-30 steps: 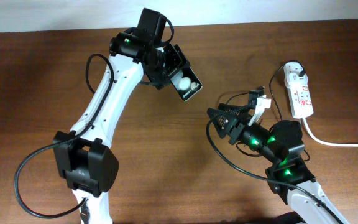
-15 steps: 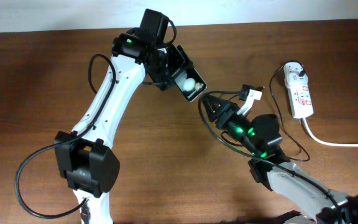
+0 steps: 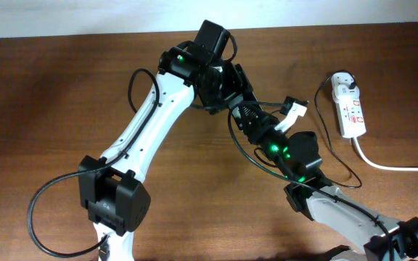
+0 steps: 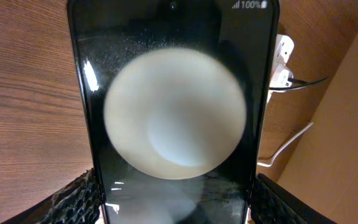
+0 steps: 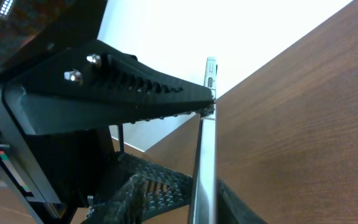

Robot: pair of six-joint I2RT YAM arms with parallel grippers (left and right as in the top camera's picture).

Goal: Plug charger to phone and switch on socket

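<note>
I've got L gripper [image 4: 174, 202] clamped on phone [image 4: 173, 112], lifted off the table [image 3: 49, 109], screen facing wrist cam. R gripper [image 3: 244, 114] sits at phone's edge; can't tell if its fingers are closed, poss. slightly apart. Socket [image 3: 350, 109] well apart, far R.

Left arm stretched across, left gripper [image 3: 230, 84] clamped on phone [image 4: 173, 112] — right gripper [image 3: 244, 115] just beside, facing it.
</note>
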